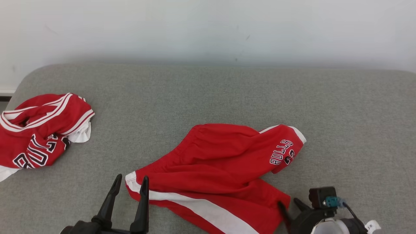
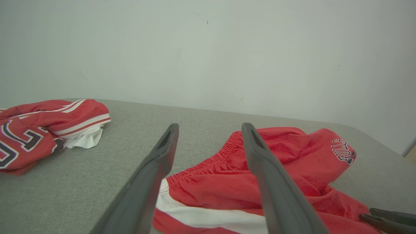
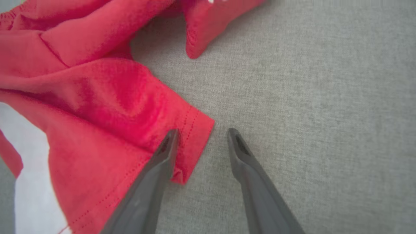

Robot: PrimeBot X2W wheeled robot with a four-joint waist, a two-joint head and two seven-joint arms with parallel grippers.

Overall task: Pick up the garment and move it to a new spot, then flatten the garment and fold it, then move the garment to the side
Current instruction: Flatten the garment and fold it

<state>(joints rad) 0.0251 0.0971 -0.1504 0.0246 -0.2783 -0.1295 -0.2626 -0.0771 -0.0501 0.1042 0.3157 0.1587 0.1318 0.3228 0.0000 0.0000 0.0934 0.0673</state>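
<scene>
A second red garment (image 1: pixel 39 130), a jersey with white stripes and dark letters, lies crumpled at the left edge of the grey fabric surface (image 1: pixel 227 94). Behind the far edge stands a pale wall (image 1: pixel 208 29).

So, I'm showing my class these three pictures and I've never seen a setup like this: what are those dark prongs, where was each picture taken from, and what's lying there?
This is a two-armed robot. The dark prongs are the fingers of its hands. One picture looks down from its head; the other two come from cameras on its left and right wrists, looking along each hand's fingers.

On the grey padded surface lie red Bulls shorts with a white stripe, and further left a crumpled red jersey.

The left hand is open above the shorts' waistband end, holding nothing. The right hand straddles the hem corner of a shorts leg, one finger above the cloth, one above the surface; it hasn't gripped anything yet.
</scene>
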